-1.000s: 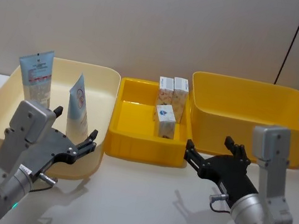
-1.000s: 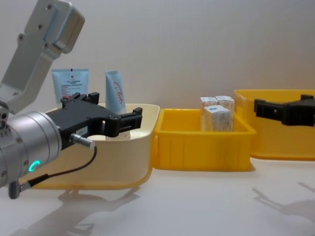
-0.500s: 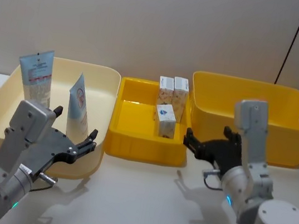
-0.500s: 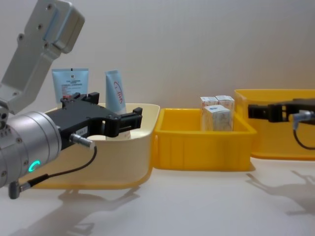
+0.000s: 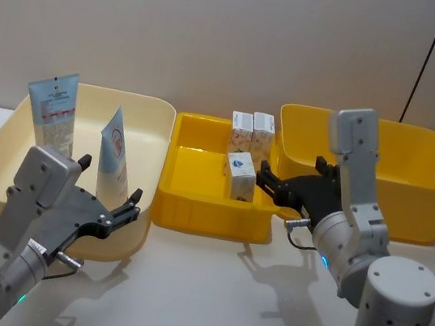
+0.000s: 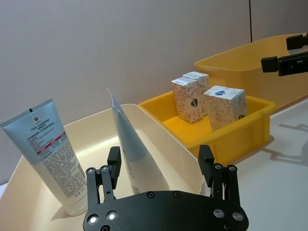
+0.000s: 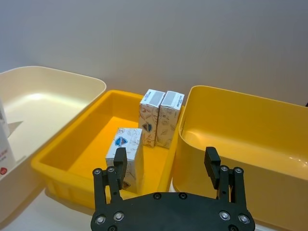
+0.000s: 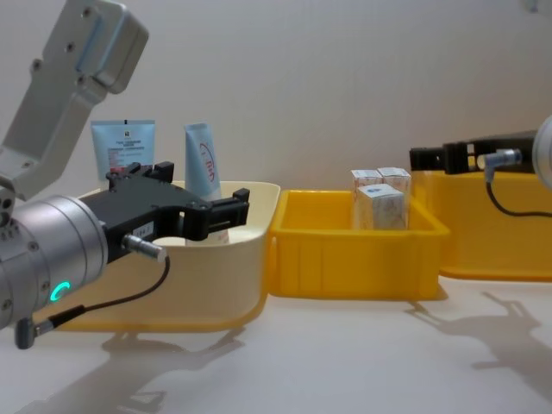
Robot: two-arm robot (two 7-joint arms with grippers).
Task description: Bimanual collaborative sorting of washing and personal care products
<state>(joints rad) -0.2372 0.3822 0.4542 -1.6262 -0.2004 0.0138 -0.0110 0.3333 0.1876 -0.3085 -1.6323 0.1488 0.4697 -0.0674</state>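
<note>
The left bin (image 5: 141,101), middle tray (image 5: 191,175) and right bin (image 5: 413,172) are sitting in a row on the table (image 5: 198,291). The left tube (image 5: 55,112) and right tube (image 5: 114,156) are standing in the left bin. In the tray's rear right, the back-left carton (image 5: 241,131) and back-right carton (image 5: 262,133) are standing side by side, with the front carton (image 5: 240,175) just before them. I am holding my left gripper (image 5: 110,180) before the left bin and my right gripper (image 5: 292,168) above the tray's right front corner.

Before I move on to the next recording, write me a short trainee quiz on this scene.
1. How many cartons stand in the yellow tray?
2. True or false: the right hand grips a carton.
3. Where do the tubes stand? A: cream bin. B: yellow tray. C: in the right hand.
Key: 1. three; 2. false, it is open and holds nothing; 3. A.
</note>
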